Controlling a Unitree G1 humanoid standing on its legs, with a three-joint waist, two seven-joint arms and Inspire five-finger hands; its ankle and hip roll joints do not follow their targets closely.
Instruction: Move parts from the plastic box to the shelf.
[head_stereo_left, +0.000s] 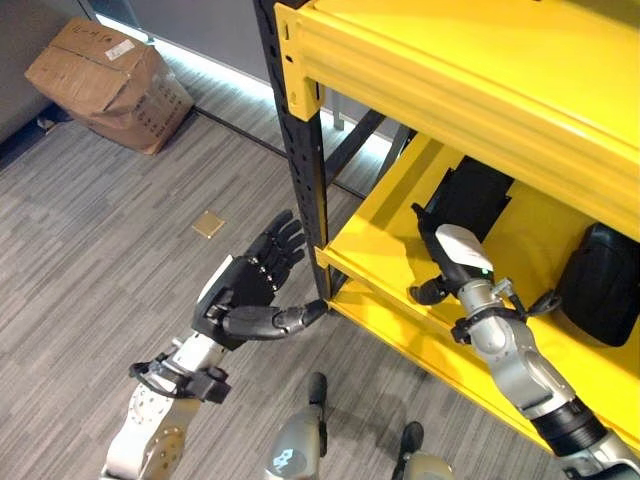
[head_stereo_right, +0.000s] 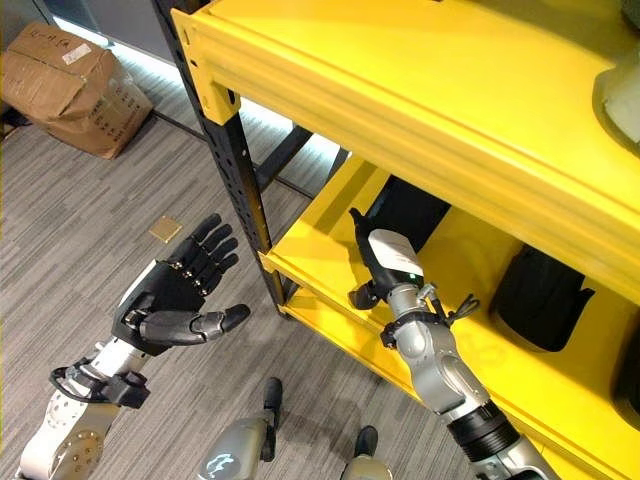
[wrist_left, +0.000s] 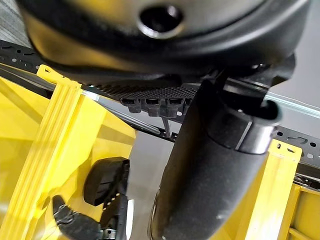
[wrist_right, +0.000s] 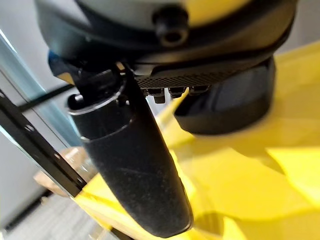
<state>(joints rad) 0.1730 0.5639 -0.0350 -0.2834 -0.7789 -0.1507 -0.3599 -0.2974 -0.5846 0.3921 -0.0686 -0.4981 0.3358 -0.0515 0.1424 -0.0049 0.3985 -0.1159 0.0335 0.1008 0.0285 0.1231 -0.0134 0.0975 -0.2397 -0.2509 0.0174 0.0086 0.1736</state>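
Left eye view: the left hand (head_stereo_left: 245, 292) hovers over the grey floor (head_stereo_left: 90, 220) just beside the black upright (head_stereo_left: 300, 150) of the yellow shelf (head_stereo_left: 400, 240), fingers spread straight and thumb out, holding nothing. The right hand (head_stereo_left: 455, 255) reaches onto the lower shelf board, next to a black part (head_stereo_left: 470, 195) lying there; I cannot tell whether its fingers are curled. Another black part (head_stereo_left: 600, 280) sits farther right on the same board, apart from the hand. A cardboard box (head_stereo_left: 110, 80) lies on the floor well away.

Right eye view: the same layout.

Left wrist view: the thumb stands out, empty.

Right wrist view: a dark part (wrist_right: 235, 100) rests on the yellow board just past the hand's thumb (wrist_right: 135, 165)
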